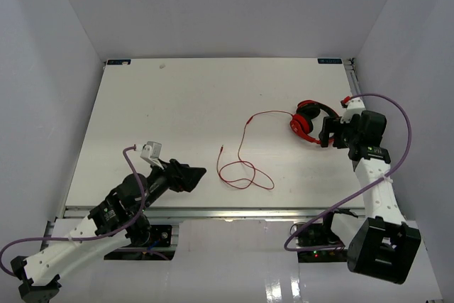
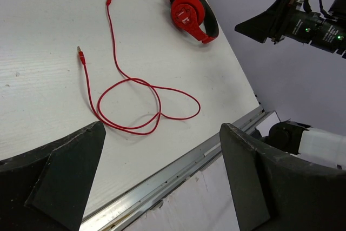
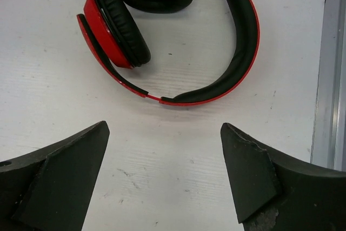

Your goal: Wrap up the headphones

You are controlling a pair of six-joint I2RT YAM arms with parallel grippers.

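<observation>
Headphones (image 1: 310, 120) lie flat on desk (image 1: 177, 104), right of centre in top view, just beside right hand (image 1: 329, 131). Red cups, black pads, band red outside and black inside. In right wrist view one cup is tilted on edge and the other shows its pad. Thin red cable (image 2: 158, 113) runs left from a cup, drops down and ends in loose loops at lower middle. Plug (image 2: 80, 55) lies free on desk. Right hand spread wide, not touching band. Left hand (image 1: 190, 175) at lower left is also spread, gripping nothing, near the loops.

Glossy red plastic headphones (image 3: 178, 41), matt scuffed white table (image 1: 177, 118).
</observation>
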